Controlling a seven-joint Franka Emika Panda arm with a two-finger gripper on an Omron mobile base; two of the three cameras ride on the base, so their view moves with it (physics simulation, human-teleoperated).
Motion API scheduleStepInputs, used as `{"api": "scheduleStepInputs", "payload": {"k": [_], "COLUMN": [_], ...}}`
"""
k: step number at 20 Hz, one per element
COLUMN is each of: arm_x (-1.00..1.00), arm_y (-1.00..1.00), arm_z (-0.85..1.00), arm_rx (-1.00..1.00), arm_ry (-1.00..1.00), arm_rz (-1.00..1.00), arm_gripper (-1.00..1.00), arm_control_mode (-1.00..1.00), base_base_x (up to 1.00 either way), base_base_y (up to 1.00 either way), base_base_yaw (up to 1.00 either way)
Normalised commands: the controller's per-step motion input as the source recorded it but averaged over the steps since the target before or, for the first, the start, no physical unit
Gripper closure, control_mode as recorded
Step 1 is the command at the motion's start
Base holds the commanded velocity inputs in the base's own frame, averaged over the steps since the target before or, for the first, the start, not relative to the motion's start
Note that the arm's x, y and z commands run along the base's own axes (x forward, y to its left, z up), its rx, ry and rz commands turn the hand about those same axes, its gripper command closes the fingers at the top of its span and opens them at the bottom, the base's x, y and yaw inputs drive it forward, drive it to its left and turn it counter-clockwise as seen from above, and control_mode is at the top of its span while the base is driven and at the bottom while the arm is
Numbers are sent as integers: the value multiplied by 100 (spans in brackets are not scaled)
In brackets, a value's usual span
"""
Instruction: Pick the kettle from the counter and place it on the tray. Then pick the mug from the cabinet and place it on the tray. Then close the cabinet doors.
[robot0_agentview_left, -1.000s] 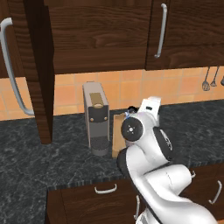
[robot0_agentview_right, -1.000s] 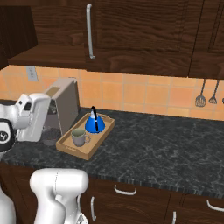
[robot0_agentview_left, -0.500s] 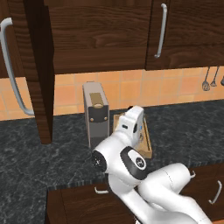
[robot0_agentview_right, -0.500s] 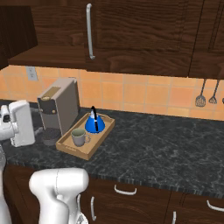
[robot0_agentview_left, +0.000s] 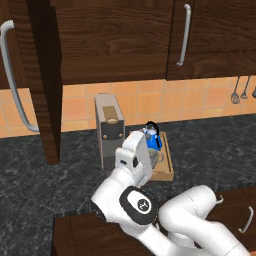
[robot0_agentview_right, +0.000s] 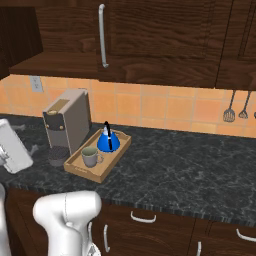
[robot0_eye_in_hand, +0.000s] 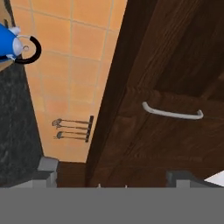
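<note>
No readable text anywhere

We find no letters, numbers, brand names or signs that can be read in these pictures. The grey coffee machine (robot0_agentview_right: 66, 123) has a small tan panel on its top and a dark front, but neither carries print we can make out. The blue kettle (robot0_agentview_right: 107, 140), the mug (robot0_agentview_right: 90, 156) and the wooden tray (robot0_agentview_right: 80, 167) are plain. The dark cabinet doors (robot0_agentview_left: 115, 45) show only wood grain and silver bar handles, and the orange wall tiles (robot0_agentview_right: 165, 107) are blank. A round dark cap on the arm's joint (robot0_agentview_left: 139, 203) bears a tiny pale mark, too small for us to read.
</note>
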Motion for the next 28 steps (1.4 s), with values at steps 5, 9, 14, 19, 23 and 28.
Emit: {"api": "scheduleStepInputs", "payload": {"k": [5,9,14,19,23,28], "arm_x": [-10,-4,0,0,0,1], "arm_y": [51,52,60,57,51,45], "arm_z": [17,31,33,2,0,0], "arm_rx": [-30,-24,-13,-3,0,0], "arm_ry": [-16,-20,-3,11,14,8], "arm_rz": [0,0,0,4,4,1], "arm_gripper": [-100,-100,-100,-100,-100,-100], "arm_control_mode": [-100,-100,-100,-100,-100,-100], "base_base_x": [0,0,0,0,0,0], "base_base_y": [0,0,0,0,0,0], "base_base_yaw": [0,0,0,0,0,0]}}
